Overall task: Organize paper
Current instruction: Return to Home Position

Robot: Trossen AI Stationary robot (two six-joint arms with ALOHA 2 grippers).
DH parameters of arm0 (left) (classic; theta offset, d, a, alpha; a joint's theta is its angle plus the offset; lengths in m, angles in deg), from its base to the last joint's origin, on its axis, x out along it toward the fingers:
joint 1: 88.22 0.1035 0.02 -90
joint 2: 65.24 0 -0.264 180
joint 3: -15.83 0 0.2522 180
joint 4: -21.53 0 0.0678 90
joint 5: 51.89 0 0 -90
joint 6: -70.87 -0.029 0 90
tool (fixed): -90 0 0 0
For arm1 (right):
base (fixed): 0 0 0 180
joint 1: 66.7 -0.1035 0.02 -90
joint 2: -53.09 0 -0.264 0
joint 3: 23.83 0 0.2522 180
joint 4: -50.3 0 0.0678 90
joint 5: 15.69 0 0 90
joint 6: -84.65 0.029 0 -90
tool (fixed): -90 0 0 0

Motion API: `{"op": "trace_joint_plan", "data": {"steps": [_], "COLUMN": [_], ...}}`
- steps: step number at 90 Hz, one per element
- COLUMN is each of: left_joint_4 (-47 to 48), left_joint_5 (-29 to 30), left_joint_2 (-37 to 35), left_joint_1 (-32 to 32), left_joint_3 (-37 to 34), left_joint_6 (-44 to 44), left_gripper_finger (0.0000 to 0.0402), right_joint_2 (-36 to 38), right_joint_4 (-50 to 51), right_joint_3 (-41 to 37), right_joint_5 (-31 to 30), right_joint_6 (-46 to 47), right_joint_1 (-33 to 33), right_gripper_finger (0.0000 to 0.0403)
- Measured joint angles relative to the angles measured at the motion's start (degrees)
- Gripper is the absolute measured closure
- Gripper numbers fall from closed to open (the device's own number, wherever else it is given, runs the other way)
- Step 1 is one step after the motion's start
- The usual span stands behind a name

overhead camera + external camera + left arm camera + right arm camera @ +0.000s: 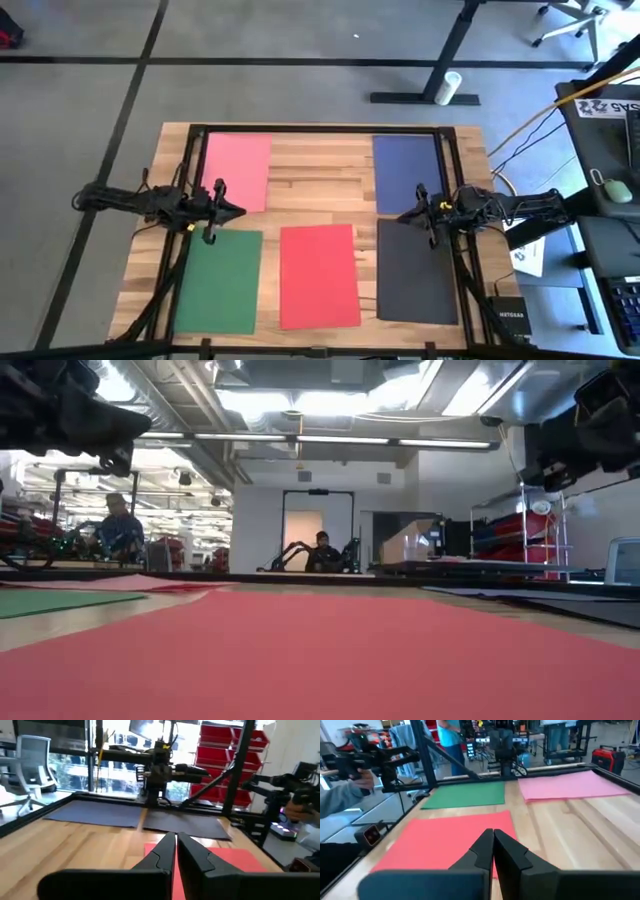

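High view had the paper (319, 276) laid out in 5 colour patches on the table (315, 185) — pink (236, 172) and navy (407, 172) along the far side, green (219, 282), red and dark grey (417, 272) along the near side, navy and dark grey nearly touching, all roughly square to the table edges. By my reading the sorting was done and the step in hand was to stay at rest; nothing on the wood looked to need another nudge.

Left gripper (238, 211) hung over the seam between pink and green, its arm stretched level from the left edge and pointing toward the middle. Right gripper (402, 217) mirrored it, over the gap between navy and dark grey and pointing inward. Both wrist views showed the fingers pressed together with nothing between them. In the low view, both arms rode high above the sheets.

Next move, I'd say, called for both arms to stay where they were, so that no fingertip dragged a sheet corner and skewed a tidy pile.
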Motion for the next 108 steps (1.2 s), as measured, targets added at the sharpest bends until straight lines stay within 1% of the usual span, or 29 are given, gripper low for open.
{"op": "trace_joint_plan", "data": {"steps": [9, 29, 41, 52, 61, 72, 76, 81, 86, 91, 99, 108], "left_joint_4": [0.0, 0.0, 0.0, 0.1, 0.1, 0.0, -0.1, -0.1, -0.1, -0.1, -0.7, -1.1], "left_joint_5": [0.1, 0.1, 0.1, 0.0, 0.0, 0.0, 0.0, 0.1, 0.0, 0.1, 0.4, 0.6], "left_joint_2": [0.1, 0.2, 0.2, 0.2, 0.2, 0.2, 0.2, 0.2, 0.2, 0.1, 0.1, 0.1], "left_joint_1": [1.0, 2.7, 3.1, 3.1, 3.1, 3.1, 3.1, 3.1, 3.1, 3.1, 3.2, 3.6], "left_joint_3": [0.0, 0.0, 0.0, 0.0, 0.0, 0.0, 0.0, 0.0, 0.0, 0.0, 0.0, 0.0], "left_joint_6": [0.1, 1.0, -0.4, 0.5, 2.8, 6.9, 7.8, 7.9, 7.2, 6.4, 6.5, 6.4], "left_gripper_finger": [0.0402, 0.0402, 0.0402, 0.0402, 0.0402, 0.0402, 0.0402, 0.0402, 0.0402, 0.0402, 0.0402, 0.0402], "right_joint_2": [-0.8, -5.3, -7.7, -8.9, -8.7, -6.0, -4.2, -1.5, 1.4, 1.2, 0.7, 0.1], "right_joint_4": [0.3, 0.0, -0.1, -0.1, -0.9, -1.1, -1.1, -1.1, -0.8, -1.6, -0.3, -0.2], "right_joint_3": [0.0, 0.0, 0.0, 0.0, 0.0, 0.0, 0.0, 0.0, 0.0, 0.1, -0.1, -0.2], "right_joint_5": [-2.1, -6.8, -7.2, -7.5, -11.3, -16.9, -17.9, -17.2, -13.5, -9.1, -3.9, -3.1], "right_joint_6": [-1.6, -7.0, -8.5, -8.5, -5.3, -7.6, -8.1, -8.9, -9.3, -9.4, -7.5, -7.1], "right_joint_1": [0.0, 0.0, 0.0, 0.0, 0.0, 0.0, 0.0, 0.0, 0.0, 0.0, 0.0, 0.0], "right_gripper_finger": [0.0403, 0.0403, 0.0403, 0.0403, 0.0403, 0.0403, 0.0403, 0.0403, 0.0403, 0.0403, 0.0403, 0.0403]}}
